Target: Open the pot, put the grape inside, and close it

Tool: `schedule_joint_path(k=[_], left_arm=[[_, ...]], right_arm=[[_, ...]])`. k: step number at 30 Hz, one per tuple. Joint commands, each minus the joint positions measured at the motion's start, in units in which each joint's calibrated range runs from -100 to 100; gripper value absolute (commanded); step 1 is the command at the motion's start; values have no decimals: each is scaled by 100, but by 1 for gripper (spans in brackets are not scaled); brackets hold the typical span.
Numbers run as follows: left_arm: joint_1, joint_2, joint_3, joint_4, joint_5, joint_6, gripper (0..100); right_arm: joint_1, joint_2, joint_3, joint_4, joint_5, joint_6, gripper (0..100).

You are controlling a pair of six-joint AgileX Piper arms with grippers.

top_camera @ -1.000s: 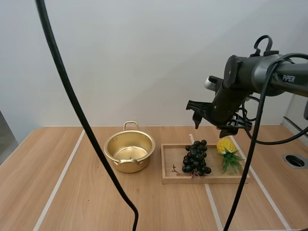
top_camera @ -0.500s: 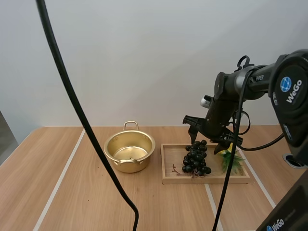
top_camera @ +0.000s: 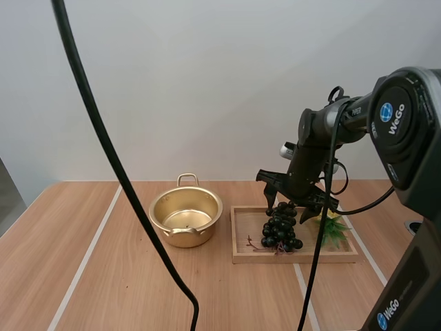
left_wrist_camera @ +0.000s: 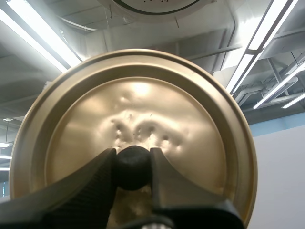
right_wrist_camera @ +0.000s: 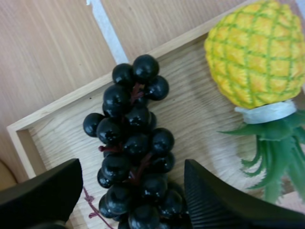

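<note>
Black grapes [right_wrist_camera: 136,157] lie in the wooden tray [right_wrist_camera: 195,112] between its left edge and a toy pineapple [right_wrist_camera: 252,52]; the right gripper [top_camera: 287,207] hangs over them, fingers [right_wrist_camera: 214,200] apart. The left gripper [left_wrist_camera: 133,167] is clamped on the lid's [left_wrist_camera: 143,105] knob [left_wrist_camera: 133,162]. The open pot [top_camera: 186,217] stands near the worktop's [top_camera: 103,276] far edge.

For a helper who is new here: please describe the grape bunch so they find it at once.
Right of the gold pot stands a wooden tray. The grape bunch lies in it, beside a pineapple. It alone is a cluster of small black berries.
</note>
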Motion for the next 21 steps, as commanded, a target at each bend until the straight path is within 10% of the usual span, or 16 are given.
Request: schedule_joint_path(k=[1, 21], left_arm=[[2, 0, -29, -17, -244, -40, 0], [2, 0, -29, -17, -244, -40, 0]], right_arm=[[19, -30, -30, -31, -46, 51, 100], [76, 367, -30, -367, -402, 264, 100]])
